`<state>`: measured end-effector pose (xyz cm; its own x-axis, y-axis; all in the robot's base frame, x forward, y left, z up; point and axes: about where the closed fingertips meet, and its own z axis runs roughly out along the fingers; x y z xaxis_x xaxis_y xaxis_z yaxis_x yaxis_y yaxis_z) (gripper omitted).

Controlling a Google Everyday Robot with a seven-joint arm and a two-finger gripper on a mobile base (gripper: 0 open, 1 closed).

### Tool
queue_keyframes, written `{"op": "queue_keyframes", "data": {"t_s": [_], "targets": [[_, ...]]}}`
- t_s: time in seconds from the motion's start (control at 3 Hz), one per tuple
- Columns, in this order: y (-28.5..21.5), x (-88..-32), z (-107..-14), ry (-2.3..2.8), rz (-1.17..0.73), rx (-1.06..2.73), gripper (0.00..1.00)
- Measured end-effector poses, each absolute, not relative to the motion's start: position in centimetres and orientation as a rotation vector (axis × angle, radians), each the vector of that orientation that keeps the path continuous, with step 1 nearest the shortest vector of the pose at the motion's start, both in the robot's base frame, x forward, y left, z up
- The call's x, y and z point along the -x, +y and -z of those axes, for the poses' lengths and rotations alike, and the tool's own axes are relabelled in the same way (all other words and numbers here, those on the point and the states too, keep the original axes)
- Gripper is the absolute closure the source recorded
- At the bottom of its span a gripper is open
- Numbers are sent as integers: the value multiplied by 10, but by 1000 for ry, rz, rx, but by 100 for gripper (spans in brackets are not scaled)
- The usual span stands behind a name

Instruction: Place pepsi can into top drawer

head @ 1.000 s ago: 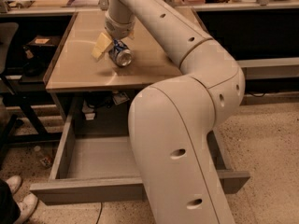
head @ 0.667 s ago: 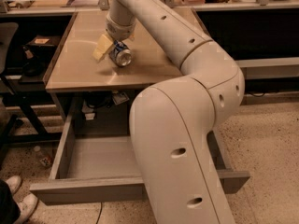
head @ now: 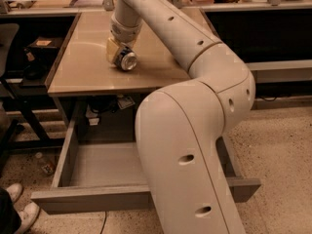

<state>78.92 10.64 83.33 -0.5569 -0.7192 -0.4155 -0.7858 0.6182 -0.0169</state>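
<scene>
The pepsi can (head: 126,60) lies on its side over the beige tabletop (head: 78,67), its silver end facing me. My gripper (head: 119,54) is at the middle of the tabletop and is closing on the can, with a yellowish finger (head: 111,48) on its left side. The top drawer (head: 92,196) is pulled open below the table's front edge. Its grey inside (head: 102,165) holds a few small things at the back. My large white arm hides the drawer's right half.
A plastic bottle (head: 45,164) lies on the floor left of the drawer. Shoes (head: 19,206) of a person are at the bottom left. A dark chair (head: 9,82) stands left of the table. Cluttered benches run along the back.
My gripper has moved down a little and begun closing around the can. The yellowish finger now sits closer against the can.
</scene>
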Motion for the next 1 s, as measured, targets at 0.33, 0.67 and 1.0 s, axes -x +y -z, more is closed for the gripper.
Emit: {"op": "queue_keyframes", "data": {"t_s": [0.33, 0.67, 1.0], "targets": [[106, -789, -833, 2462, -240, 1201, 65], [106, -789, -833, 2462, -240, 1201, 89], [106, -789, -833, 2461, -240, 1201, 100]]}}
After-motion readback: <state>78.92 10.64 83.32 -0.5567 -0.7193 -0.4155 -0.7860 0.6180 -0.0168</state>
